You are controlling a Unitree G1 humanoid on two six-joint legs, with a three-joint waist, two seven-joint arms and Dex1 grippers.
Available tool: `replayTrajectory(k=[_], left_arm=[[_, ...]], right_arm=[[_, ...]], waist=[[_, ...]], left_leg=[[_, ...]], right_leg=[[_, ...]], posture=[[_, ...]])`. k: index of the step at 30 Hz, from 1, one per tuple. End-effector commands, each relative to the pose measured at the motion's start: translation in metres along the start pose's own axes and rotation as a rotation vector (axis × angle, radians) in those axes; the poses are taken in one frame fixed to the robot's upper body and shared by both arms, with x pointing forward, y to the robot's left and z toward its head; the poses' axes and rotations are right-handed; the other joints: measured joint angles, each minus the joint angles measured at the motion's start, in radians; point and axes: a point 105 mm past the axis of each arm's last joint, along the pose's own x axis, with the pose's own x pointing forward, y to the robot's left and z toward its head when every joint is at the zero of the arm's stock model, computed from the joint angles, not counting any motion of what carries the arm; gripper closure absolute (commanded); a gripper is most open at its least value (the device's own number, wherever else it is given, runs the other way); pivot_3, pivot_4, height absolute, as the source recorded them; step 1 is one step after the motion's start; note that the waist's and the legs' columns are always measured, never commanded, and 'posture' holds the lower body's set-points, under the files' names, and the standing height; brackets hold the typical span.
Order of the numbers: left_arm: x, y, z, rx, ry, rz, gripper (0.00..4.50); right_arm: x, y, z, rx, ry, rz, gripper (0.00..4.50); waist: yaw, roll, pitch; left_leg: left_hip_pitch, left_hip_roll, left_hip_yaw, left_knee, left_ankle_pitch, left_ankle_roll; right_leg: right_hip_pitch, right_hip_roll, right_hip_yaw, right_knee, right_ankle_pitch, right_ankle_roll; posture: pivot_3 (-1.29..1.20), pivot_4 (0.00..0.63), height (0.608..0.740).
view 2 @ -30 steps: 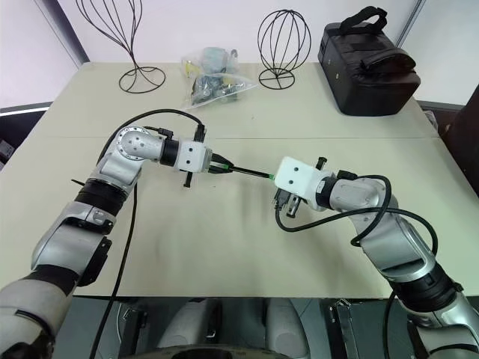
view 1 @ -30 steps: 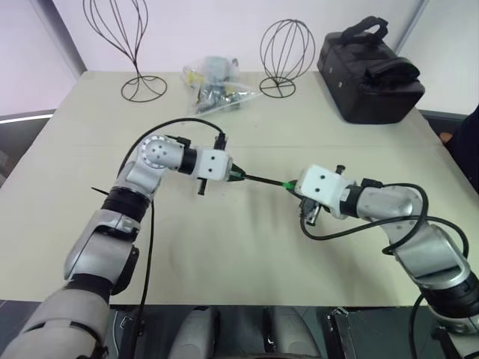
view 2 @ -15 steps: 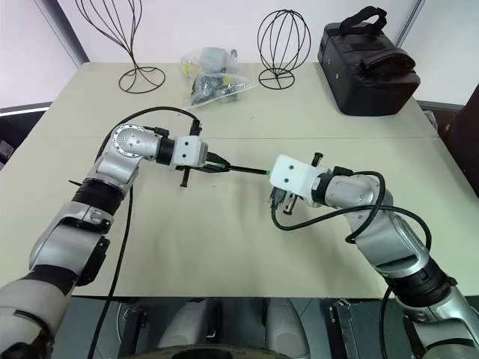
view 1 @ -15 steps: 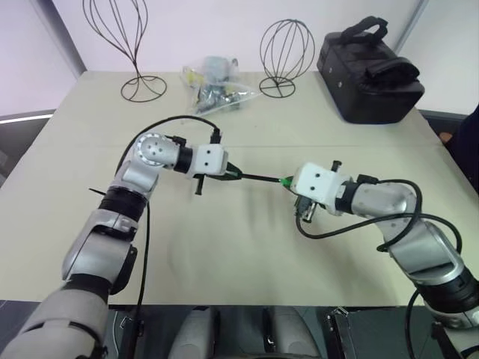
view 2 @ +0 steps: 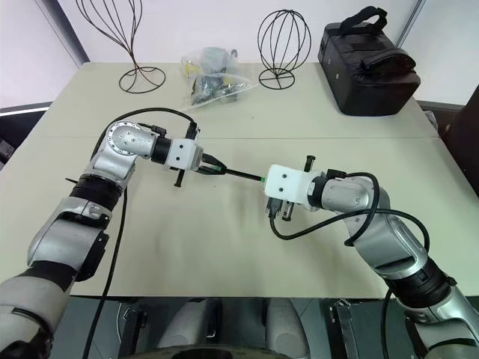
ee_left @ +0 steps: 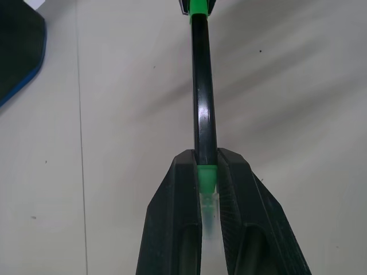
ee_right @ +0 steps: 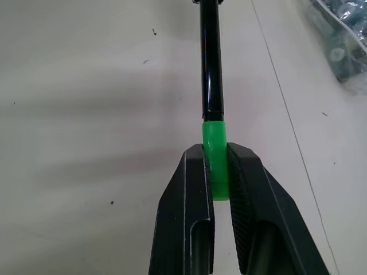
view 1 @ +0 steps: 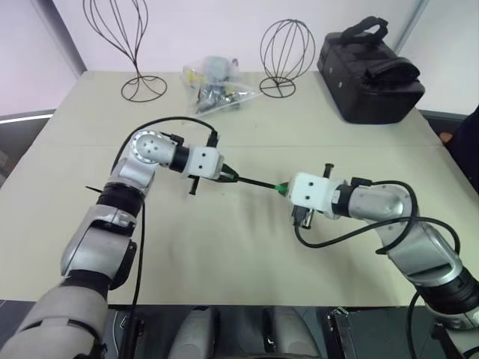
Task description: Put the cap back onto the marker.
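Lying behind both arms, plastic bag (view 1: 213,86) holds small items.

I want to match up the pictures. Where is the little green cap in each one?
Left eye view: cap at the right end effector, mid-table.
Right eye view: same spot.
Left wrist view: far end of the marker, cap.
Right wrist view: between the black fingers.
Shared landmark: the marker.

Both silver arms reached inward over the table, wrists angled slightly downward and facing each other. The left gripper (ee_left: 207,172) was clamped on the thin black marker (ee_left: 202,97); the right gripper (ee_right: 218,166) pinched the small bright green plastic cap (ee_right: 215,157), fingers closed.
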Motion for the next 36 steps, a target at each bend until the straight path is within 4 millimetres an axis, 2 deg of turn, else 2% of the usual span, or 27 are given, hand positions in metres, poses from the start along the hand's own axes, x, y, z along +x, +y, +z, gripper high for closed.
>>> replayTrajectory(k=[1, 13, 23, 36], left_arm=[[0.008, 0.014, 0.025, 0.118, -0.066, -0.004, 4.50], [0.010, 0.014, 0.028, 0.122, -0.073, 0.021, 4.50], [0.012, 0.010, 0.028, 0.121, -0.078, 0.040, 4.50], [0.014, 0.015, 0.032, 0.157, -0.105, 0.037, 4.50]], right_arm=[[-0.001, -0.002, 0.021, -0.058, -0.072, -0.022, 4.46], [0.001, -0.009, 0.018, -0.011, -0.056, -0.064, 4.46], [0.001, -0.017, 0.024, 0.018, -0.072, -0.092, 4.46], [0.001, -0.008, 0.039, 0.018, -0.134, -0.014, 4.46]], waist=[[0.000, 0.000, 0.000], [0.001, 0.000, 0.000], [0.000, 0.000, 0.000], [0.000, 0.000, 0.000]], left_leg=[[0.000, 0.000, 0.000, 0.000, 0.000, 0.000], [0.000, 0.000, 0.000, 0.000, 0.000, 0.000], [0.000, 0.000, 0.000, 0.000, 0.000, 0.000], [0.000, 0.000, 0.000, 0.000, 0.000, 0.000]], right_leg=[[0.000, 0.000, 0.000, 0.000, 0.000, 0.000], [0.000, 0.000, 0.000, 0.000, 0.000, 0.000], [0.000, 0.000, 0.000, 0.000, 0.000, 0.000], [0.000, 0.000, 0.000, 0.000, 0.000, 0.000]], posture=[[0.00, 0.150, 0.740], [0.00, 0.150, 0.740], [0.00, 0.150, 0.740], [0.00, 0.150, 0.740]])
